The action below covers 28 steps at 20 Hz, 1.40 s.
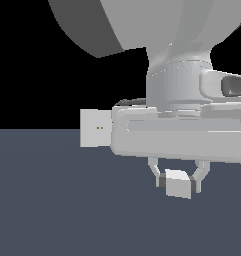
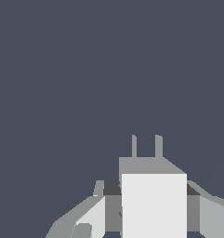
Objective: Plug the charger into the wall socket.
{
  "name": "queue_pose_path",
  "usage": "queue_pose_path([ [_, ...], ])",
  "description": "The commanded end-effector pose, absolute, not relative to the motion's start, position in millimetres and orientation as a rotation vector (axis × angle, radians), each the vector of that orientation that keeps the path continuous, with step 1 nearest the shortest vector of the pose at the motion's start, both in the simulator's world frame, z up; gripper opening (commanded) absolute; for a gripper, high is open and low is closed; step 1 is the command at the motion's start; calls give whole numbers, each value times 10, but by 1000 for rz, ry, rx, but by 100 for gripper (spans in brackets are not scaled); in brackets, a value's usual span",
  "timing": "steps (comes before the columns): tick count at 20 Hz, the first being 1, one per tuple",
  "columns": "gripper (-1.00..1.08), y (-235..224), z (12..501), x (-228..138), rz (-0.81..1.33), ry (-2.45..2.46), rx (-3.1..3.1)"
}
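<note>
So right now your gripper [image 1: 178,175] is clamped on the charger [image 1: 178,183], 1 finger on each side of the block, and the block hangs under the hand with floor showing beneath it in the exterior view, so I'd say it's lifted clear rather than resting on anything. That side-on pinch makes sense to me: it leaves the front face free, and in the wrist view you can see the 2 prongs [image 2: 146,146] sticking out ahead of the charger [image 2: 154,204] with nothing in front of them but bare floor [image 2: 62,83].

The wall socket [image 1: 95,128] is standing upright off toward the exterior view's left, partly hidden behind the arm's hand body, with its 2 little orange-brown dots showing near the middle of the panel. It's not in the wrist view at all, which tells me the prongs aren't pointed at it yet, or it's just out of frame. Can't say which.

My read: you're in the carry stage, grasp done, alignment not started. Holding it up off the floor keeps the prongs from dragging. Next you'll want to get those 2 prongs level with the 2 dots and square to the panel before pushing in, since a tilted approach would probably just bump the panel.
</note>
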State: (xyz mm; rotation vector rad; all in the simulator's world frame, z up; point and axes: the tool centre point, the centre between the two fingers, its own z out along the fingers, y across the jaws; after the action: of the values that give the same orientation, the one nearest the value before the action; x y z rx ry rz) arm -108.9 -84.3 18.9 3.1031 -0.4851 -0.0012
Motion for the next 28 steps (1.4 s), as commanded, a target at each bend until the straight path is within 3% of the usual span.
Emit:
queue_pose_path([
  [1,-100,-788,251,-998,1,-412,3113],
  [15,-100,-19,831,-299,1,330,3121],
  [28,-100,293,1002,-175,1,561,3091],
])
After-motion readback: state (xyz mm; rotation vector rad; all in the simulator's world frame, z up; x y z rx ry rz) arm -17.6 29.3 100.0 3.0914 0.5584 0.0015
